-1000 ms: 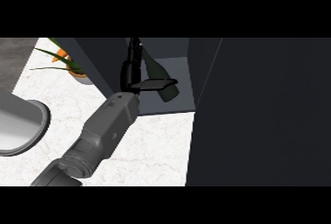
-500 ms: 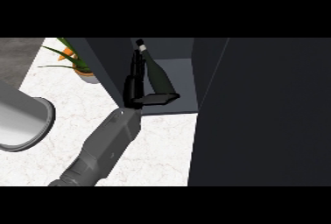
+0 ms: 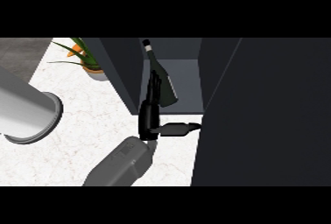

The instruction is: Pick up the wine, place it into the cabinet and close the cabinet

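The wine bottle [image 3: 163, 83] is dark with a pale band below its black cap and leans inside the open cabinet [image 3: 187, 70], its base on the grey shelf floor. My left hand [image 3: 149, 120] sits at the cabinet's front edge just below the bottle. Its fingers [image 3: 154, 89] stretch straight up along the bottle's left side, and its thumb [image 3: 178, 129] sticks out to the right, apart from the bottle. The hand is open. My grey forearm [image 3: 126, 164] comes in from the lower edge. The right hand does not show.
The cabinet's dark open door [image 3: 265, 113] fills the right side of the view. A large grey cylinder [image 3: 26, 111] stands on the white marble counter [image 3: 97, 118] at the left. A potted plant [image 3: 87, 65] sits at the back left beside the cabinet's left wall [image 3: 123, 74].
The hand has drawn back toward me from inside the cabinet, and its thumb has come off the bottle. The bottle stays leaning on the shelf. The whole view has shifted slightly.
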You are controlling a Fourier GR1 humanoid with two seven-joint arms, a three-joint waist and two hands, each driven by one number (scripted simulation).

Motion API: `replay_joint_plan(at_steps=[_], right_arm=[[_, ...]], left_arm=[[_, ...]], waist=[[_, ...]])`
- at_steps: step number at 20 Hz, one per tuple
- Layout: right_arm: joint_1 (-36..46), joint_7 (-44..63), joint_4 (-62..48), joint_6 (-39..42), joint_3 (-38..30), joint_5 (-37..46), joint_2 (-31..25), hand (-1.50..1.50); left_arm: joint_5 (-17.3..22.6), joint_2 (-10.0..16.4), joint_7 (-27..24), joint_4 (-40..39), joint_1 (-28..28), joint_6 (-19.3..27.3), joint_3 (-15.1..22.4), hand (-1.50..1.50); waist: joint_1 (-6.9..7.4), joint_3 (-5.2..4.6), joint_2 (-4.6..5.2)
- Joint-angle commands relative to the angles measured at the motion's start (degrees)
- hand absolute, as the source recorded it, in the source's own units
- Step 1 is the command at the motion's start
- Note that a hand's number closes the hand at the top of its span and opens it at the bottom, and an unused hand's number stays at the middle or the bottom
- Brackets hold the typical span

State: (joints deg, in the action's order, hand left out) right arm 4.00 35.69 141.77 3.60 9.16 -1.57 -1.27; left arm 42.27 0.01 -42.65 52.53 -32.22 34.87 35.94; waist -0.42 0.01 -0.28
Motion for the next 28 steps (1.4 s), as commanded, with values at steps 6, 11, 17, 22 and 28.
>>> replay_joint_plan(at_steps=[6,11,17,22,28], right_arm=[[-2.0,3.8,6.5,-0.9,0.1,-1.1,-0.4,-1.5],[-6.1,-2.5,3.6,1.4,0.8,-0.3,-0.3,-1.5],[0.2,3.4,4.4,1.0,-2.0,-4.4,-1.9,-1.5],[-4.1,3.2,5.3,3.7,-2.7,-10.2,-1.8,-1.5],[-4.5,3.7,2.8,7.4,-0.1,-9.4,-3.3,1.5]], left_arm=[[-7.1,1.6,4.7,25.4,15.4,10.0,7.2,-1.5],[-11.0,8.8,12.6,38.6,20.6,13.8,9.3,-1.5],[-12.6,9.8,9.8,44.7,28.7,9.7,8.4,-1.5],[-13.9,18.2,9.4,52.5,35.5,6.4,11.2,-1.5],[-11.4,27.0,11.9,62.1,40.1,-0.4,8.1,-1.5]], waist=[[0.78,0.01,-0.08],[0.69,0.03,0.02],[0.51,-0.02,0.19],[0.6,0.01,0.11],[0.76,-0.01,0.17]])
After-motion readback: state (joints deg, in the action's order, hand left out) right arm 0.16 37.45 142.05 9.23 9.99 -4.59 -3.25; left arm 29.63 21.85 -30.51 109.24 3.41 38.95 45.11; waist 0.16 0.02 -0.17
